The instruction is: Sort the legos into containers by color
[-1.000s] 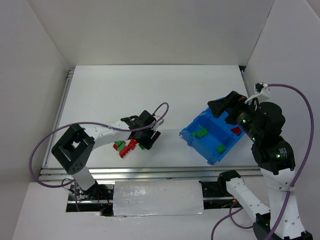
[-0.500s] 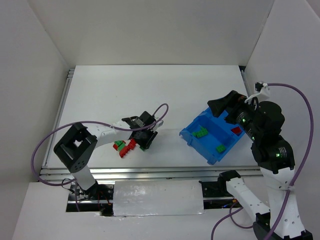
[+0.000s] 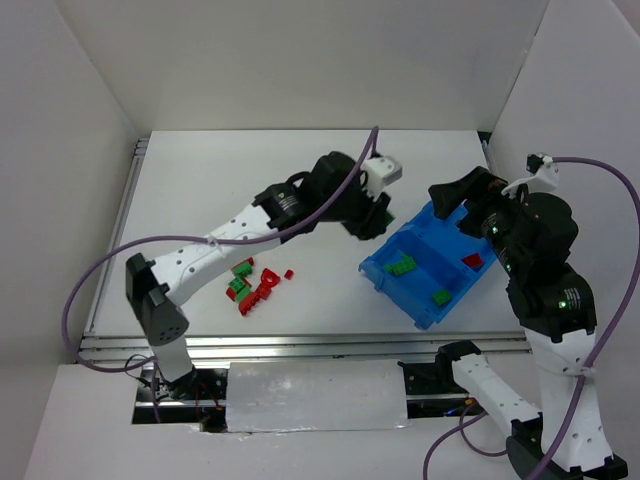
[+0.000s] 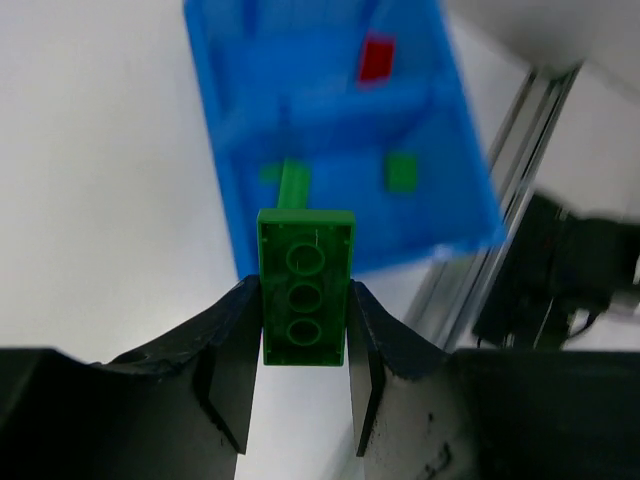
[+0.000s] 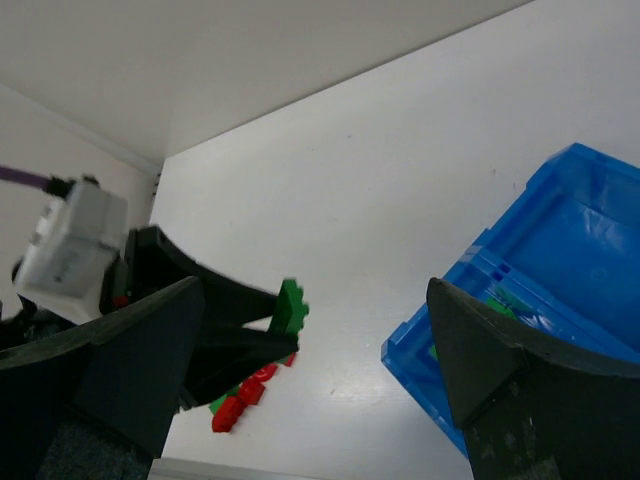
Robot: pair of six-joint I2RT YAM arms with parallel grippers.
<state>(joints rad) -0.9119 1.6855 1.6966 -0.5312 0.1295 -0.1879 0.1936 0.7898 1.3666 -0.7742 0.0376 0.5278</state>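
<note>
Between left fingers [image 4: 243, 335] — oblong green brick [image 4: 305, 288], blue bin [image 4: 250, 120] beyond

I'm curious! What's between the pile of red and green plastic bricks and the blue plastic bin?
Top view: just bare white table between brick pile and bin.

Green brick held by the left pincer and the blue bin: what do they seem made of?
Green brick: looks like hard moulded plastic, smooth and slightly glossy; crisp edges and three round moulded rings on its face. Blue bin: probably moulded plastic too, semi-gloss; uniform colour, thin walls, soft highlights.
</note>
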